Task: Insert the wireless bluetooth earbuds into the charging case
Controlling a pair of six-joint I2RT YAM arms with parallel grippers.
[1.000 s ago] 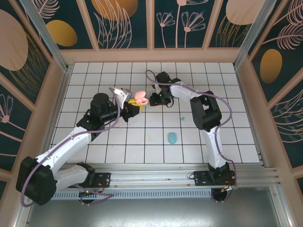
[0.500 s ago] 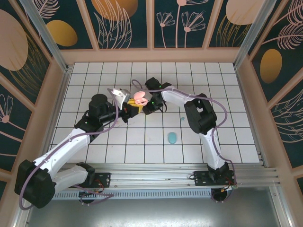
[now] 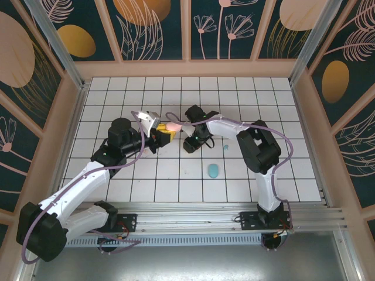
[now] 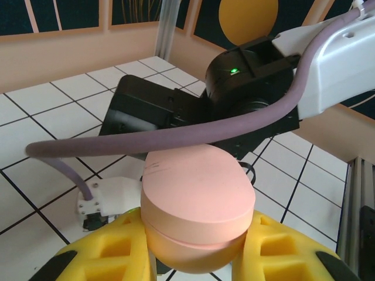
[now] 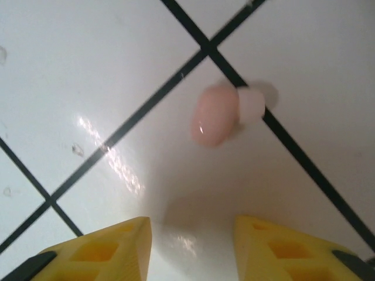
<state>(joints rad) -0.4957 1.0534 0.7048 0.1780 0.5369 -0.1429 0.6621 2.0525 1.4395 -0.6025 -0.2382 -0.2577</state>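
While the left pincer (image 4: 193, 260) holds the case (image 4: 196, 196), the right pincer (image 5: 190, 228) (partly open) faces a pink earbud (image 5: 214, 121) at 12 o'clock.

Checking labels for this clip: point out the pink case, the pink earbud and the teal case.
pink case (image 4: 196, 202), left wrist view, middle of its upper face.
pink earbud (image 5: 214, 117), right wrist view, its rounded body.
teal case (image 3: 212, 170), top external view, its centre.
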